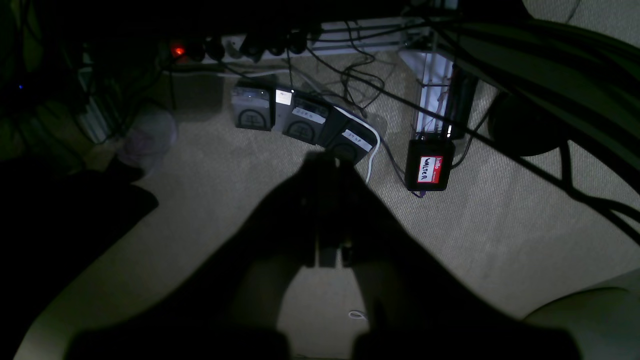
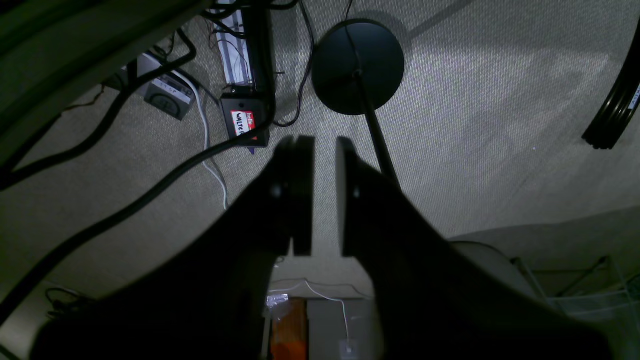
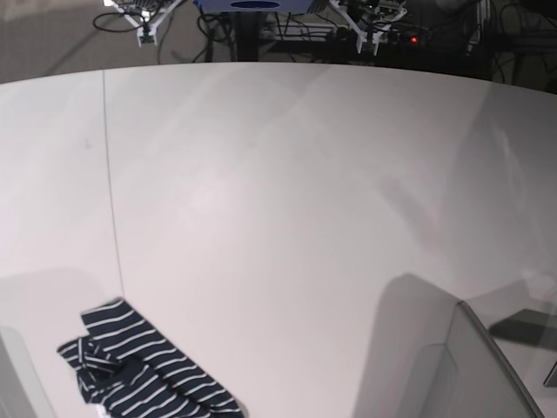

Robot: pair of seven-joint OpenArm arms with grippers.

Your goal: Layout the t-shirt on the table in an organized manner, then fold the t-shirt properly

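Observation:
The t-shirt [image 3: 144,370], dark navy with thin white stripes, lies crumpled in a heap at the near left of the white table [image 3: 287,218]. Both grippers show at the top edge of the base view. Both wrist views look down past the table at the carpeted floor. In the left wrist view, my left gripper [image 1: 329,165] is a dark outline with its fingers pressed together and nothing between them. My right gripper [image 2: 325,150] has a narrow gap between its fingers [image 2: 300,190], and the gap is empty. Neither gripper is near the shirt.
A thin dark seam [image 3: 111,200] runs down the table's left part. Pale blurred shapes sit at the base view's lower right [image 3: 452,366]. On the floor are foot pedals [image 1: 300,122], a power strip [image 1: 260,47], a labelled black box [image 1: 429,167], a round black stand base [image 2: 357,65] and cables.

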